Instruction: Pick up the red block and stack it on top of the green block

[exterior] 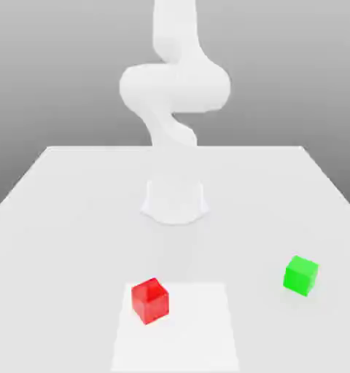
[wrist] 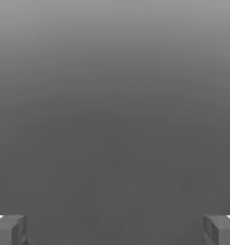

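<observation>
The red block sits on the white table near the front, a little toward the exterior view's left. The green block rests on the table apart from it, toward the exterior view's right. The two cubes are about the same size and do not touch. In the hand view my gripper is open: its grey fingertips stand far apart with nothing between them, against plain grey background. The white arm rises behind the blocks, well above the table.
The arm's round base stands at the middle of the table, behind both cubes. A lighter square patch lies on the table's front, partly under the red block. The table edges run along the far side and both sides.
</observation>
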Tool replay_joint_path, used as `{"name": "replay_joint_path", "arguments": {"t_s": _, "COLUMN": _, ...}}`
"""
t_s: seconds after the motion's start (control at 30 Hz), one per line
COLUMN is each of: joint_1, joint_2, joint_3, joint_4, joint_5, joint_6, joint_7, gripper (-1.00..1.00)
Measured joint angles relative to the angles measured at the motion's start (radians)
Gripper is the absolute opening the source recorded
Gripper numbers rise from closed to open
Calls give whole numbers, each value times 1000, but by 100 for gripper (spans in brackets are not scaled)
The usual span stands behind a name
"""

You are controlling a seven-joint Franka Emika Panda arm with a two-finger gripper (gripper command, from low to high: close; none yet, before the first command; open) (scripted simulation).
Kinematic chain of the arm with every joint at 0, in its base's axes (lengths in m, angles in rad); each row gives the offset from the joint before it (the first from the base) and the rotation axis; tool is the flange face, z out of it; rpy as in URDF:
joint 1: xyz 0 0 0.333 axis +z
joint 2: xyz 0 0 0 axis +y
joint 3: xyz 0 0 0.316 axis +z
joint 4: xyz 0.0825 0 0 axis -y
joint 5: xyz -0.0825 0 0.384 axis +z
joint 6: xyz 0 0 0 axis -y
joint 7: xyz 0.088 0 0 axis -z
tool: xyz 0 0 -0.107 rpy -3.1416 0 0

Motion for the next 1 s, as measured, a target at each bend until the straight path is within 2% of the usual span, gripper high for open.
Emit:
{"name": "replay_joint_path", "arguments": {"t_s": 0.2, "joint_1": 85, "joint_2": 225, "joint_3": -119, "joint_4": -136, "joint_5": 48, "joint_6": 133, "joint_7": -232, "gripper": 0}}
{"name": "replay_joint_path", "arguments": {"t_s": 0.43, "joint_1": 144, "joint_2": 494, "joint_3": -202, "joint_4": -297, "joint_5": 81, "joint_6": 293, "joint_7": -490, "gripper": 0}}
{"name": "replay_joint_path", "arguments": {"t_s": 0.6, "joint_1": 128, "joint_2": 678, "joint_3": -224, "joint_4": -417, "joint_5": 16, "joint_6": 415, "joint_7": -617, "gripper": 0}}
{"name": "replay_joint_path", "arguments": {"t_s": 0.73, "joint_1": 119, "joint_2": 774, "joint_3": -212, "joint_4": -429, "joint_5": 29, "joint_6": 491, "joint_7": -667, "gripper": 0}}
{"name": "replay_joint_path", "arguments": {"t_s": 0.97, "joint_1": 47, "joint_2": 938, "joint_3": -105, "joint_4": -407, "joint_5": 173, "joint_6": 625, "joint_7": -774, "gripper": 0}}
{"name": "replay_joint_path", "arguments": {"t_s": 1.0, "joint_1": 29, "joint_2": 960, "joint_3": -82, "joint_4": -405, "joint_5": 189, "joint_6": 643, "joint_7": -786, "gripper": -100}}
